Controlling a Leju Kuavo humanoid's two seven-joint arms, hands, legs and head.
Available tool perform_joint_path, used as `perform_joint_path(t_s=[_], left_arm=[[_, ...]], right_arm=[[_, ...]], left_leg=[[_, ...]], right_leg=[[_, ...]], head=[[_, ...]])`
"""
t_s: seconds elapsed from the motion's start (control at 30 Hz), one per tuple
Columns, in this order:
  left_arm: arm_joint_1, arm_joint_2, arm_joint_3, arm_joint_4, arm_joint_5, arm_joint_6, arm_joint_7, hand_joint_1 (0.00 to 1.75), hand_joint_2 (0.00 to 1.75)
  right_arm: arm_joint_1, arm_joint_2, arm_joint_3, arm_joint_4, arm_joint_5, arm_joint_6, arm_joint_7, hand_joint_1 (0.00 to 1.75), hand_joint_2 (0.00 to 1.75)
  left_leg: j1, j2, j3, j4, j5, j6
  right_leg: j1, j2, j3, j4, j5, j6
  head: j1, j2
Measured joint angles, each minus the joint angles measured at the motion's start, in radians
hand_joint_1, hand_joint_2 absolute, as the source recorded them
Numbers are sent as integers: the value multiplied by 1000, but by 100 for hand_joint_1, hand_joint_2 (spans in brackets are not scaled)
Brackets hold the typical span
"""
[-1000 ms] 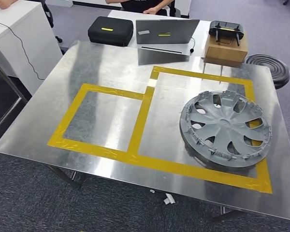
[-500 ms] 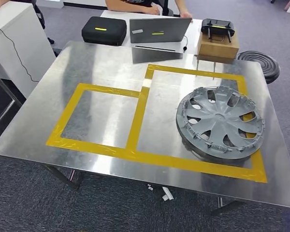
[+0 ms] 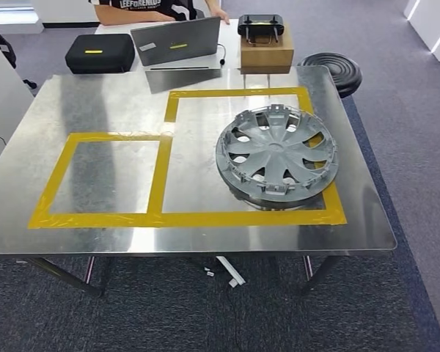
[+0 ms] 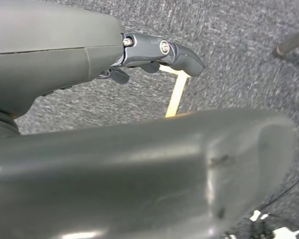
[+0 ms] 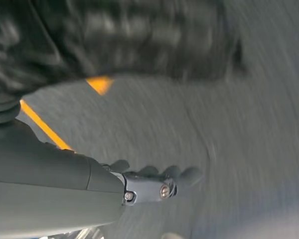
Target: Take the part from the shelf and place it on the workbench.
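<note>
The part, a grey plastic wheel cover [image 3: 277, 152], lies flat on the metal workbench [image 3: 112, 95], inside the larger yellow-taped rectangle [image 3: 246, 93] on its right side. My left hand [image 4: 121, 169] hangs over grey carpet, its fingers [image 4: 167, 52] stretched out and holding nothing. Over blurred carpet, my right hand [image 5: 102, 191] hangs the same way, with fingers [image 5: 155, 185] extended and empty. Neither hand is near the wheel cover.
Beyond the workbench stand a grey laptop [image 3: 176, 42], a black case [image 3: 100, 53] and a cardboard box [image 3: 266, 55] with a black controller [image 3: 260, 26] on top. A person [image 3: 146, 6] sits behind them. A black stool [image 3: 331, 71] is at the far right corner.
The whole picture has shifted: my camera has moved, and the workbench now sits squarer and further left in view. The wheel cover keeps its place on the bench.
</note>
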Motion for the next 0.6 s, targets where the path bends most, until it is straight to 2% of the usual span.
perform_joint_path(t_s=[0.03,0.07,0.1,0.13,0.17,0.2,0.23,0.27,0.3,0.33,0.37,0.4,0.43,0.47,0.5,0.53,0.57,0.6], left_arm=[[-1,0,0,-1,-1,-1,-2,0,0],[-3,1,1,-2,-1,-3,-4,0,0],[-4,3,1,-3,-1,-6,-7,0,0],[-5,4,2,-5,-1,-8,-10,0,0],[-5,5,3,-6,-1,-10,-12,0,0],[-5,6,4,-7,-1,-12,-15,0,0],[-6,7,5,-8,-1,-12,-16,0,0],[-7,8,6,-9,-1,-12,-17,0,0],[-9,8,6,-10,-1,-12,-17,0,0],[-9,9,6,-10,-1,-13,-18,0,0],[-8,10,7,-11,-1,-13,-18,0,0],[-6,10,7,-12,-1,-13,-18,0,0],[-4,10,7,-12,-1,-13,-18,0,0],[-4,11,7,-12,-1,-13,-18,0,0],[-5,11,7,-13,-1,-13,-18,0,0],[-8,12,7,-13,-2,-13,-18,0,0],[-11,12,7,-13,-2,-13,-18,0,0],[-15,12,7,-13,-4,-13,-18,0,0]], right_arm=[[0,1,19,29,15,36,-10,0,0],[1,2,36,50,22,66,-17,0,0],[2,2,53,64,22,91,-22,0,0],[4,2,70,72,18,110,-24,0,0],[8,1,88,78,13,125,-22,0,0],[13,0,107,82,8,135,-18,0,0],[19,0,124,86,4,142,-14,0,0],[25,-1,138,91,2,147,-10,0,0],[30,-1,149,96,1,149,-7,0,0],[34,-1,159,100,0,151,-6,0,0],[35,-1,168,104,-1,152,-5,0,0],[35,-1,177,106,-1,152,-5,0,0],[35,-1,184,107,-1,153,-5,0,0],[35,-2,191,109,-2,154,-6,0,0],[36,-2,197,111,-3,158,-6,0,0],[39,-2,204,113,-3,166,-3,0,0],[42,-2,214,115,-2,175,3,0,0],[45,-2,225,118,2,185,12,0,0]], left_leg=[[0,-7,41,-47,27,3],[1,-26,95,-121,53,8],[1,-53,149,-204,67,15],[1,-76,189,-267,74,20],[1,-93,211,-306,74,24],[-1,-94,216,-319,74,29],[-1,-83,209,-317,81,34],[0,-69,200,-317,90,42],[0,-54,189,-318,100,52],[1,-37,175,-320,112,61],[-1,-19,160,-320,122,67],[-4,-1,145,-319,132,70],[-6,17,129,-317,143,71],[-7,32,112,-314,154,69],[-8,44,93,-308,164,67],[-8,53,73,-299,173,64],[-9,58,55,-290,180,61],[-10,62,39,-279,186,58]], right_leg=[[0,14,-15,2,11,3],[-1,27,-28,4,21,7],[0,39,-38,6,31,12],[0,50,-45,5,42,17],[1,60,-50,4,54,23],[2,72,-53,0,66,29],[2,82,-59,-5,77,35],[2,78,-66,-4,75,38],[2,60,-77,10,54,41],[4,33,-93,42,12,42],[4,3,-108,96,-46,43],[4,-16,-124,162,-101,46],[4,-24,-133,229,-134,50],[4,-27,-132,282,-140,53],[4,-29,-117,307,-118,54],[4,-30,-86,302,-84,53],[4,-33,-35,259,-58,49],[6,-37,35,187,-53,44]], head=[[-1,0],[-2,0],[-2,0],[-2,0],[-2,0],[-2,0],[-2,0],[-3,0],[-1,0],[2,0],[5,0],[8,0],[8,0],[8,0],[8,0],[8,0],[8,0],[8,0]])
